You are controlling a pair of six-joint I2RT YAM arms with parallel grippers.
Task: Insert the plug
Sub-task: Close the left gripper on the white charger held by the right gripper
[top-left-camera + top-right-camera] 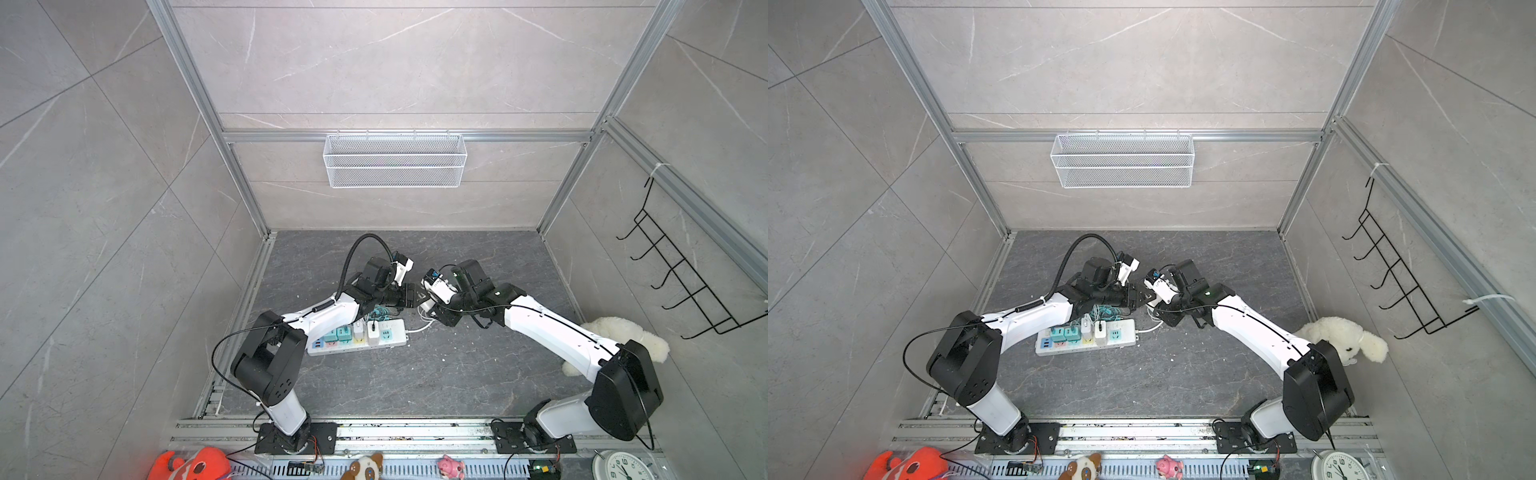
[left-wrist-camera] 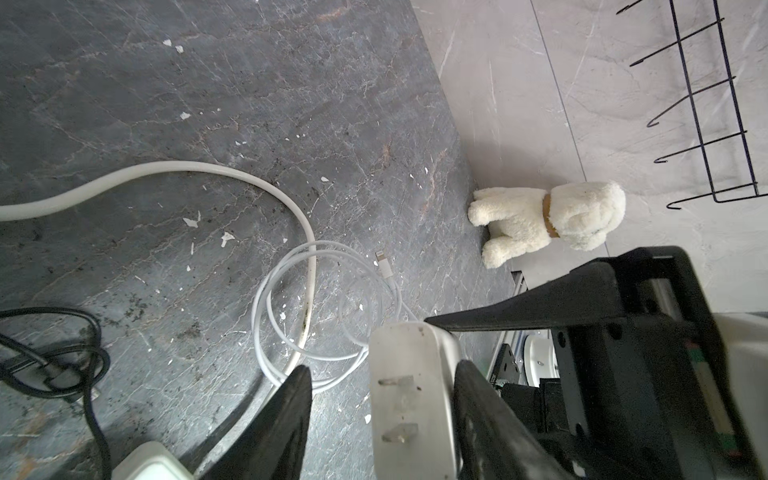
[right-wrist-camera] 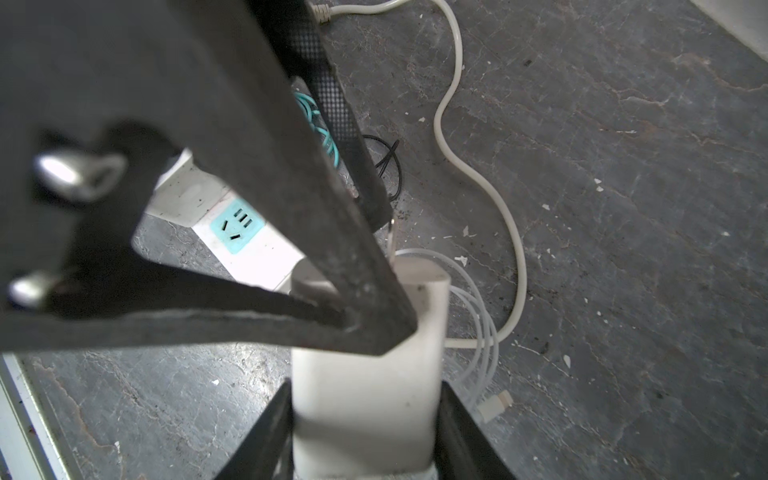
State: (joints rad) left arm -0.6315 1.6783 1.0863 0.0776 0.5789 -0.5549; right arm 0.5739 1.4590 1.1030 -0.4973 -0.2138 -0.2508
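The plug [image 3: 365,395], a white charger block, hangs above the dark floor with my right gripper [image 3: 365,388] shut on its body. Its two flat prongs face the left wrist camera, where the plug [image 2: 411,399] sits between the jaws of my open left gripper [image 2: 382,368]. One finger touches its side and the other stands a gap away. In both top views the two grippers [image 1: 415,297] [image 1: 1158,309] meet just behind the white power strip [image 1: 357,338] [image 1: 1088,338]. A teal socket [image 3: 237,226] at the strip's end is free.
The plug's thin white cable [image 2: 324,307] lies coiled on the floor across the strip's thick white cord [image 2: 166,170]. Several adapters fill the strip's other sockets. A white plush dog [image 1: 623,336] sits by the right wall under a black wire rack [image 1: 685,266].
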